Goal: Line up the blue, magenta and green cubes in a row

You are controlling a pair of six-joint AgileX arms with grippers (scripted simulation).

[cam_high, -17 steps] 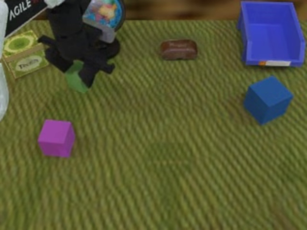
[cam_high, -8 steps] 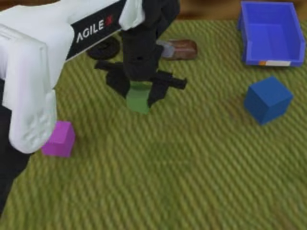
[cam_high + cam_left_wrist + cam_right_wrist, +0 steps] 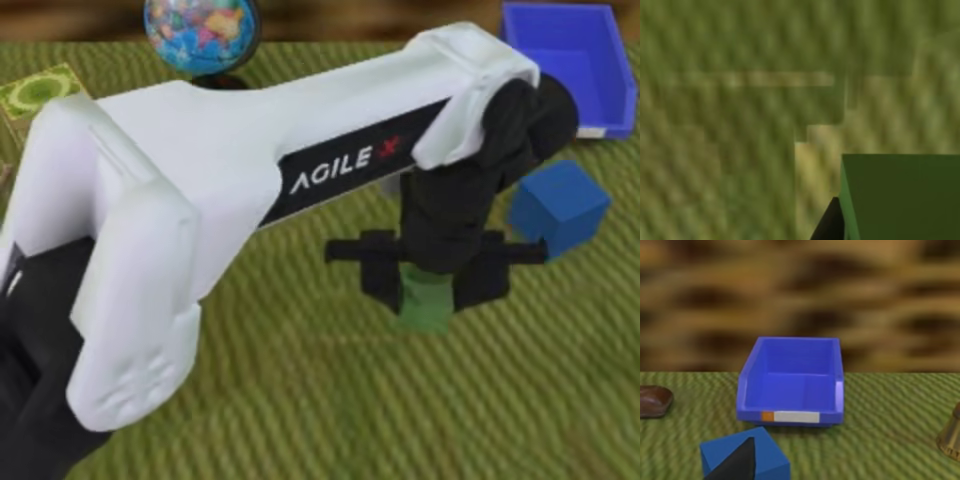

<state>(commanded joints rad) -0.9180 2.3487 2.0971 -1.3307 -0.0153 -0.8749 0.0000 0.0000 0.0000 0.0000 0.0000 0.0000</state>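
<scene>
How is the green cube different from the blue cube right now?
The green cube is smaller than the blue cube. The green cube is pinched in the left gripper; the blue cube sits free on the table, nothing holding it. The blue cube lies nearer the blue bin. Both are plain, one-colour cubes.
</scene>
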